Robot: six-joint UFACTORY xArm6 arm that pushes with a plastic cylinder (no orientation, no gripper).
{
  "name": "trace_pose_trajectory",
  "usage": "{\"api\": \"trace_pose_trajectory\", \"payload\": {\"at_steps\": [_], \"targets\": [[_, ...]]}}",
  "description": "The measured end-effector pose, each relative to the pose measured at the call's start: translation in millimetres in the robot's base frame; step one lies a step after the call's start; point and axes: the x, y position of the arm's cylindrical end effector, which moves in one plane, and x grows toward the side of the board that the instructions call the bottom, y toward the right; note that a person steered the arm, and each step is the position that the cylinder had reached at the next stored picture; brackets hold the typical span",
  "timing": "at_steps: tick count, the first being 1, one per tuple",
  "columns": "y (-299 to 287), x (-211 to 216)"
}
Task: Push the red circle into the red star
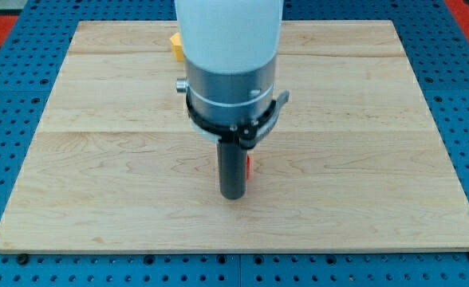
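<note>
Red block hidden just right of my tip.
My tip (pixel 234 194), a bare rod with no hand to open or close, touches a red block (pixel 249 166) mid-bench (pixel 99 159); shape unclear, no second red block visible.

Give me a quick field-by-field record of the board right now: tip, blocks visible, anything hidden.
tip: my tip near the board's middle, low in the view
red block: a sliver shows at the rod's right side; shape not readable
tip vs red block: right beside it; contact cannot be confirmed
yellow block: partly visible near the view's top, behind the arm
red circle and red star: cannot tell them apart; only one red sliver shows
board: wooden
</note>
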Motion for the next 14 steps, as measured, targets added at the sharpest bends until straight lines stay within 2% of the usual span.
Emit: {"api": "trace_pose_trajectory", "payload": {"at_steps": [2,5,7,8,11,13,14], "targets": [[-3,23],[5,-41],[51,-64],[18,-92],[-29,-82],[-83,-148],[-87,-139]]}}
